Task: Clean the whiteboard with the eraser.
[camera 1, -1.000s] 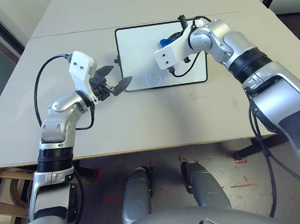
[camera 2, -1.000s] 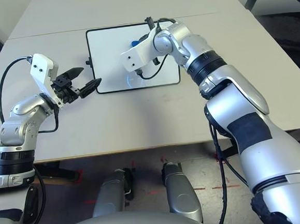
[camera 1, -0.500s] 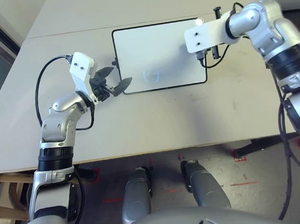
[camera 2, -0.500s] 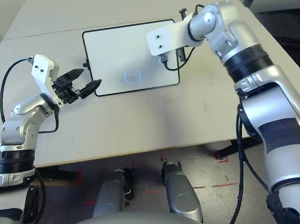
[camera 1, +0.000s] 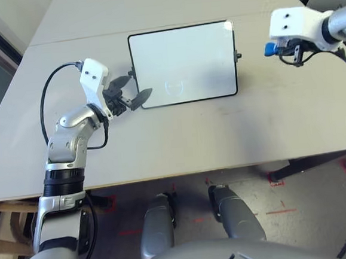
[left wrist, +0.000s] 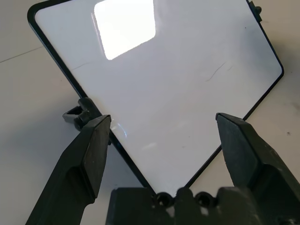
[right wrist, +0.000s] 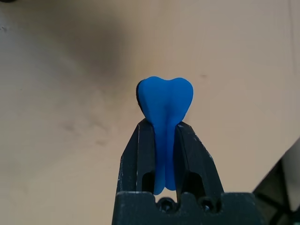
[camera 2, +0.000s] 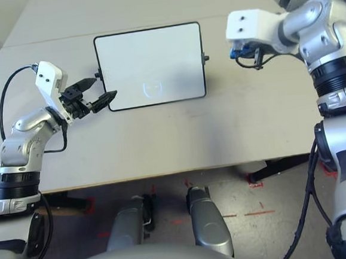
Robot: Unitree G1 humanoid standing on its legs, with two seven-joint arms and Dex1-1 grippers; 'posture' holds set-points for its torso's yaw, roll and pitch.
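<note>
Left eye view, whiteboard (camera 1: 183,63): lay flat on the worktop (camera 1: 180,141), set back from its near edge; black frame; whole face exposed.
Side knobs: one dark knob (camera 1: 237,56) toward the worktop's right edge, another (camera 1: 132,73) toward its left edge.
Eraser (right wrist: 166,101): blue, waisted; off the whiteboard, over the worktop toward its right edge, seemingly raised.
Right hand (right wrist: 163,123): fingers clamped on the eraser's narrow waist.
Left hand (left wrist: 164,116): fingers apart, empty, by the whiteboard's side nearest the worktop's left edge.
Latest change: the right hand, over the whiteboard a second earlier, had moved out past the frame toward the worktop's right edge, carrying the eraser.
Surface: no red scribble visible; faint pale arc (camera 1: 174,87) toward the worktop's near edge, perhaps only reflection; thin dark line (left wrist: 216,72), stain or scratch undetermined.
Meaning for task: wiping appeared finished or paused; a further pass would have required bringing the eraser back.
</note>
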